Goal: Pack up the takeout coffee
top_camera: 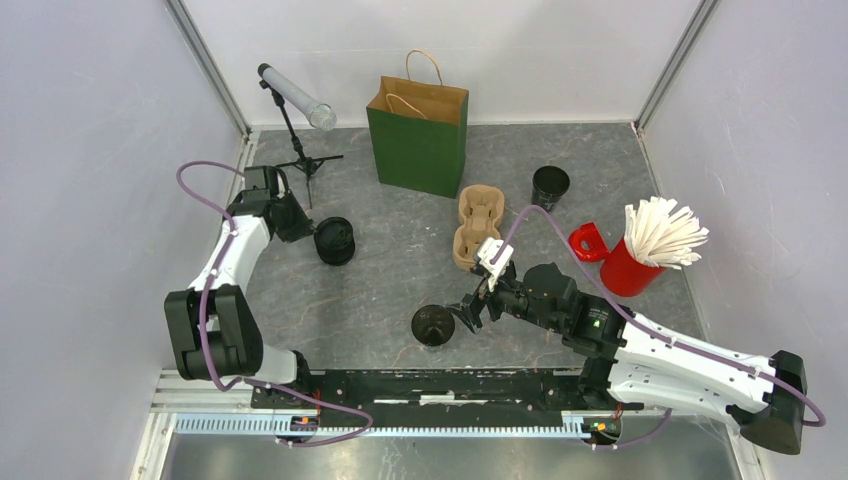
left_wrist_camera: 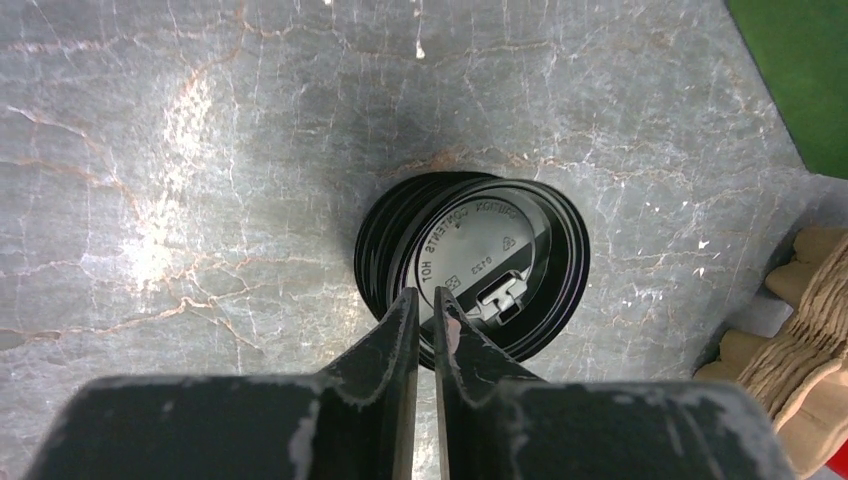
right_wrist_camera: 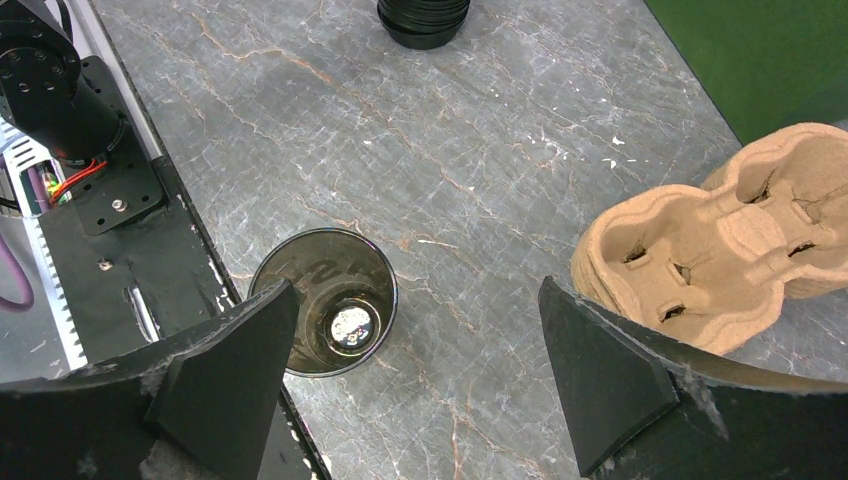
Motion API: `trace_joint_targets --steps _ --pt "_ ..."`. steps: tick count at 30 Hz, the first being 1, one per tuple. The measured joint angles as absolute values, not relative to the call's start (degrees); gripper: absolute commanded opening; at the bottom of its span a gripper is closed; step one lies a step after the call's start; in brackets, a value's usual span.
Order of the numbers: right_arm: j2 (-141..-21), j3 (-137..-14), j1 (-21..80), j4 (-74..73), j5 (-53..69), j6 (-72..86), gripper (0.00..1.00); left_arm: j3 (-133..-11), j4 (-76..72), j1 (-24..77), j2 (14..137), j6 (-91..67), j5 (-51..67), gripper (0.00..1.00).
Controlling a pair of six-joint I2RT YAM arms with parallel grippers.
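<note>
No cup with a sip lid shows for certain. A lidless black cup (top_camera: 433, 325) stands near the front; in the right wrist view (right_wrist_camera: 325, 300) it is open and empty. My right gripper (top_camera: 470, 310) is open just right of it, above bare table (right_wrist_camera: 415, 290). A squat stack of black sip lids (top_camera: 335, 240) sits at the left. My left gripper (top_camera: 300, 225) is shut, its tips (left_wrist_camera: 425, 300) over the near rim of the top lid (left_wrist_camera: 490, 240). The brown pulp tray (top_camera: 478, 225) lies mid-table, its holes empty (right_wrist_camera: 720, 240).
A second black cup (top_camera: 550, 185) stands at the back right; I cannot tell if it has a lid. A green paper bag (top_camera: 418, 140) stands at the back. A red cup of white stirrers (top_camera: 630, 265), a red piece (top_camera: 590, 242) and a small tripod (top_camera: 300, 160) are also on the table.
</note>
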State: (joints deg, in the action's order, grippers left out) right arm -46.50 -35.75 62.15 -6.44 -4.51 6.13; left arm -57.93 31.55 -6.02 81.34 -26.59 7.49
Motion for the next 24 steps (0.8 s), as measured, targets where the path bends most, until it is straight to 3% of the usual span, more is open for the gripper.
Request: trace_joint_targets --steps 7,15,24 --pt "-46.50 -35.75 62.15 -6.42 -4.32 6.13 0.98 -61.58 32.27 -6.02 83.31 -23.07 6.70 0.28" --pt "-46.50 -35.75 62.15 -6.22 -4.05 6.11 0.98 -64.29 32.97 -4.86 86.48 -20.25 7.90 0.29" --pt "-46.68 -35.75 62.15 -6.07 -4.03 6.13 0.98 -64.79 33.12 10.24 86.65 -20.49 3.40 0.32"
